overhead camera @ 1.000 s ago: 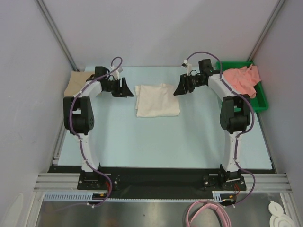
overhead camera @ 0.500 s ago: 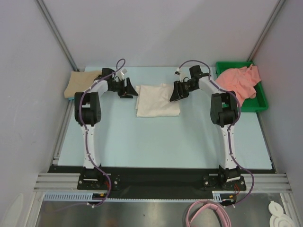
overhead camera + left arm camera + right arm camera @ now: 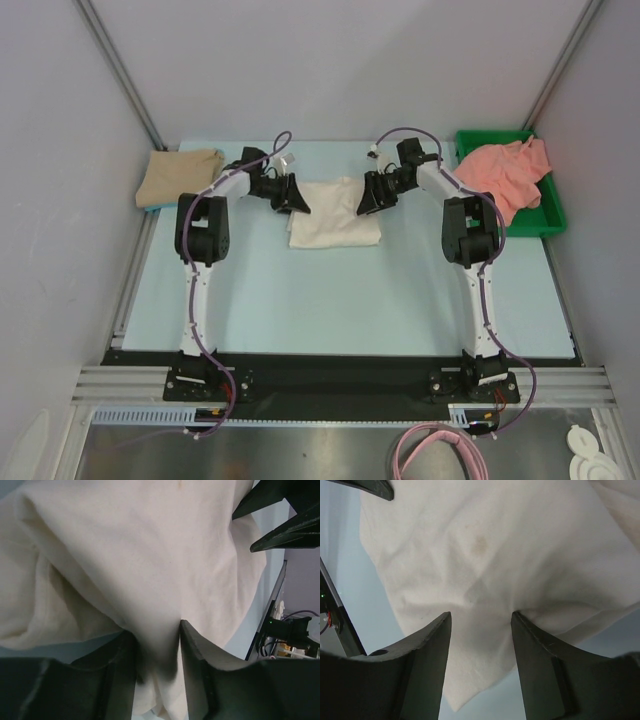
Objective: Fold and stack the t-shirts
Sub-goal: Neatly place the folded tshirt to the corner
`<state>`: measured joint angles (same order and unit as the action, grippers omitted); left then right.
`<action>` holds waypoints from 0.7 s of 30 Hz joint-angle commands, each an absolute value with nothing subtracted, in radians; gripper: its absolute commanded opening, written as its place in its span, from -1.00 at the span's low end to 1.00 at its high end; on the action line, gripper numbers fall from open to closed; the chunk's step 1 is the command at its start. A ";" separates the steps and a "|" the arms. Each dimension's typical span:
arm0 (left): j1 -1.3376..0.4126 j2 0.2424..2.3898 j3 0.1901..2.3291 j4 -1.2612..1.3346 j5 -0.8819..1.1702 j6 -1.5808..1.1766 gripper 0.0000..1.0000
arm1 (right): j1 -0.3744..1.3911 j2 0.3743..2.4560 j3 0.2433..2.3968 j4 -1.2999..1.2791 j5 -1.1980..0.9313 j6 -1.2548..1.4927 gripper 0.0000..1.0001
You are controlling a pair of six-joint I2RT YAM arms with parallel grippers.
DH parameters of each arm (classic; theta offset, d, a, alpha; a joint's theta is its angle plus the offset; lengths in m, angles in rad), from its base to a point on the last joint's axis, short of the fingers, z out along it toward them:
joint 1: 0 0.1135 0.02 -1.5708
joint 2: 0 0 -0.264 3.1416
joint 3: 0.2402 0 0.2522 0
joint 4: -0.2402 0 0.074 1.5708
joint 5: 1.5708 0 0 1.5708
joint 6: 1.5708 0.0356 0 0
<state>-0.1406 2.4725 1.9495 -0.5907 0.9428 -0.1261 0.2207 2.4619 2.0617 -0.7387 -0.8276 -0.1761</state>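
- Left gripper (image 3: 155,632) pinches a fold of the cream shirt (image 3: 140,545); only its wrist view shows this.
- Right gripper (image 3: 481,620) stands parted, astride that shirt's edge.
- Overhead, the tan shirt (image 3: 180,177) lies far left and the pink shirt (image 3: 505,170) on the green tray (image 3: 552,215).

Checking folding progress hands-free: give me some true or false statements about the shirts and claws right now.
1. The cream shirt lies folded in the middle. True.
2. The pink shirt is neatly folded. False: it's crumpled over the green tray.
3. The left claw has cream fabric between its fingers. True.
4. The tan shirt sits on the cream one. False: it lies apart, far left.
5. The right claw holds the pink shirt. False: it's open, over the cream shirt.
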 commanded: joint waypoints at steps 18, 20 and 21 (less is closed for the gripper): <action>-0.137 2.191 1.887 -0.827 0.240 0.271 -0.99 | 0.244 1.594 1.479 -0.680 -0.603 -0.281 0.15; -0.124 2.168 1.888 -0.821 0.133 0.296 -0.99 | 0.242 1.487 1.364 -0.632 -0.614 -0.278 0.15; -0.120 2.160 1.893 -0.810 0.100 0.301 -0.99 | 0.244 1.447 1.323 -0.608 -0.597 -0.281 0.15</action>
<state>-0.1482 2.2425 1.8942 -0.8101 0.3573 0.2062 0.2363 1.5101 1.4544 -0.6582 -0.6102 -0.2859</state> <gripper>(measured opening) 0.048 0.577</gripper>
